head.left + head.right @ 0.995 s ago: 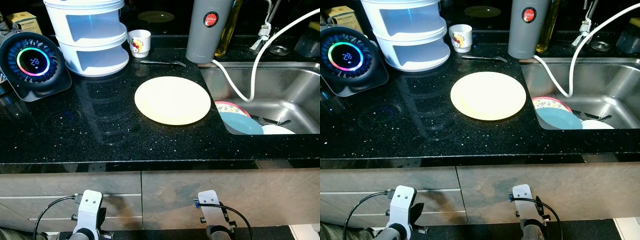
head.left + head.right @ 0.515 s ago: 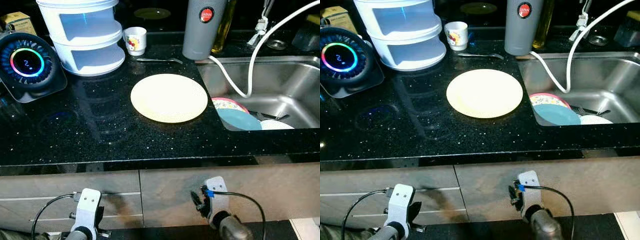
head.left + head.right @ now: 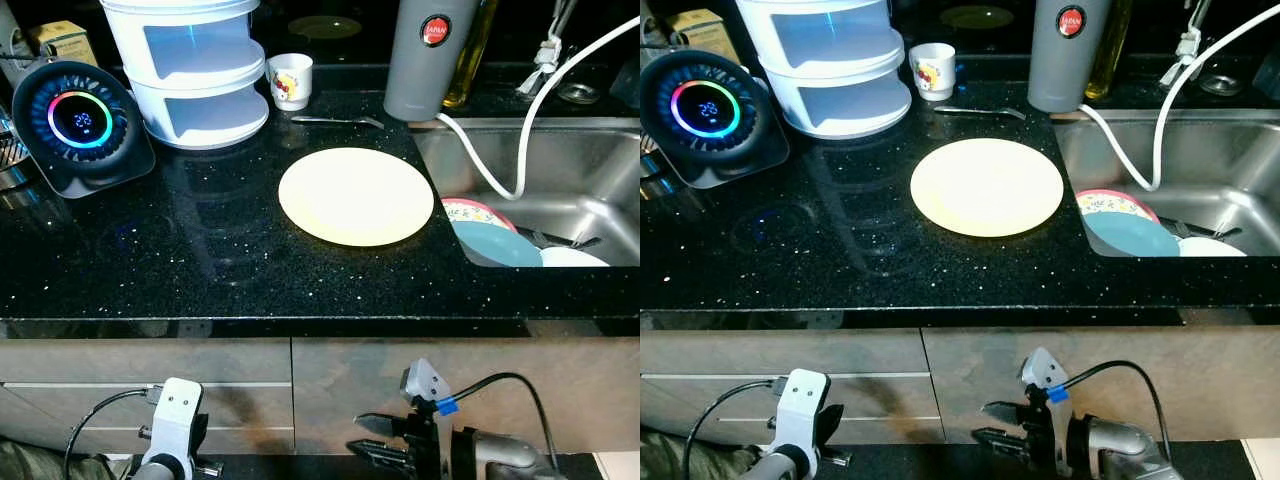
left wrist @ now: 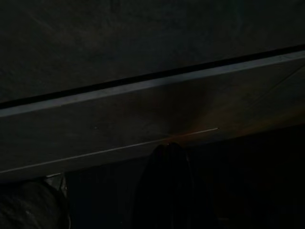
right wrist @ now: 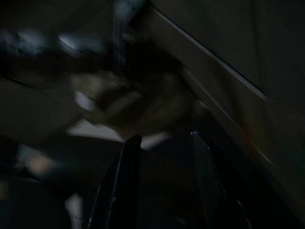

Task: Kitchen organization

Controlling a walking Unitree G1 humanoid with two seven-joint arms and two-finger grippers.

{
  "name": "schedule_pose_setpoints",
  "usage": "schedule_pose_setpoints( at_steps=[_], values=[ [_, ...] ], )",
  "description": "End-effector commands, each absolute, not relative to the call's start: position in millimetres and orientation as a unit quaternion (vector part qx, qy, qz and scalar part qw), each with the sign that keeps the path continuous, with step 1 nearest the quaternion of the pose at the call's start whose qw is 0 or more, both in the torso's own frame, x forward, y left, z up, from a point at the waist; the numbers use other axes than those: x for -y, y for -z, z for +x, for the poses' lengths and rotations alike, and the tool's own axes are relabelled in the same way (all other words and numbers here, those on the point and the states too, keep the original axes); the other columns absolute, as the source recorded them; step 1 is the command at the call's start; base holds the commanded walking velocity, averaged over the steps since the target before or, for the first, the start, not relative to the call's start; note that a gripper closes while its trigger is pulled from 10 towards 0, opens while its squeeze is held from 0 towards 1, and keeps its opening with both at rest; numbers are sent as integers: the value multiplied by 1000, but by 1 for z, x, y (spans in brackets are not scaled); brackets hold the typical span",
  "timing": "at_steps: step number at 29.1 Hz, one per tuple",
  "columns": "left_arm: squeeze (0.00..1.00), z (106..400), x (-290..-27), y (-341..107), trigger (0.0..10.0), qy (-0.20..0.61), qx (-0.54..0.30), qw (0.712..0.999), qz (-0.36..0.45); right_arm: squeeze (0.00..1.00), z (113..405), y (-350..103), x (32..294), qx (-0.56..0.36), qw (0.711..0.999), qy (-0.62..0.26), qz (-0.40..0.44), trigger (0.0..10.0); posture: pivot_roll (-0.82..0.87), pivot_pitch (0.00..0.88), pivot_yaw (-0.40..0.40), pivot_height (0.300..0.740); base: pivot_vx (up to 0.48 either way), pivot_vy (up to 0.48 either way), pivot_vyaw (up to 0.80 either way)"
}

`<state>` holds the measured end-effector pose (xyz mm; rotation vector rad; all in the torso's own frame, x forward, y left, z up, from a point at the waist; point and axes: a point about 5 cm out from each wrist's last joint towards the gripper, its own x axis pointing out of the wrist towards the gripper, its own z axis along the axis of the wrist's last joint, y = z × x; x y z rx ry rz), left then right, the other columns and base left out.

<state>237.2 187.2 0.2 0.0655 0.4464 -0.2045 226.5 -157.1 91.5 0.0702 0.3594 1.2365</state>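
Note:
A pale yellow plate [image 3: 356, 196] lies flat on the black speckled countertop [image 3: 200, 270], just left of the steel sink [image 3: 585, 170]. Inside the sink a pink-rimmed plate [image 3: 468, 210], a blue plate [image 3: 497, 246] and a white plate [image 3: 575, 257] overlap. My right gripper [image 3: 355, 432] hangs below the counter edge in front of the drawer fronts. It points to my left, open and holding nothing, and the blurred right wrist view also has its fingers [image 5: 128, 162] apart. My left arm [image 3: 178, 410] hangs idle by the lower drawers.
A white tiered container [image 3: 195, 70] and a round device with a glowing ring [image 3: 80, 120] stand at the back left. A small cup [image 3: 291, 80], a fork [image 3: 338, 120] and a grey flask [image 3: 428, 55] sit behind the plate. A white hose [image 3: 505, 170] dips into the sink.
My right arm has swung up and turned, so its gripper now points left under the counter. The camera has shifted a little; the plates and the left arm have stayed put.

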Motion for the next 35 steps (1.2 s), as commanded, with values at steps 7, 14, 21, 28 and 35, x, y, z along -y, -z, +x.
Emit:
schedule_pose_setpoints(
  at_steps=[7, 14, 21, 28, 35],
  values=[
    [0, 233, -193, 6, 10000, 99, -238, 965, 40, 0, 231, -188, 138, -17, 734, -656, 174, 10000, -13, 205, 45, 740, 0, 0, 0],
    [0, 233, -191, 6, 10000, 100, -238, 965, 39, 0, 238, -245, 136, 101, 683, -677, 253, 10000, -15, 206, 39, 740, 0, 0, 0],
    [0, 233, -190, 7, 10000, 99, -238, 966, 38, 0, 262, -282, 124, 185, 713, -621, 269, 10000, -14, 211, 43, 740, 0, 0, 0],
    [0, 236, -189, 5, 10000, 104, -237, 965, 40, 0, 296, -343, 100, 245, 705, -596, 296, 10000, -9, 218, 47, 740, 0, 0, 0],
    [0, 245, -189, -1, 10000, 101, -227, 968, 42, 0, 311, -391, 87, 300, 679, -594, 310, 10000, -4, 245, 37, 740, 0, 0, 0]
  ],
)
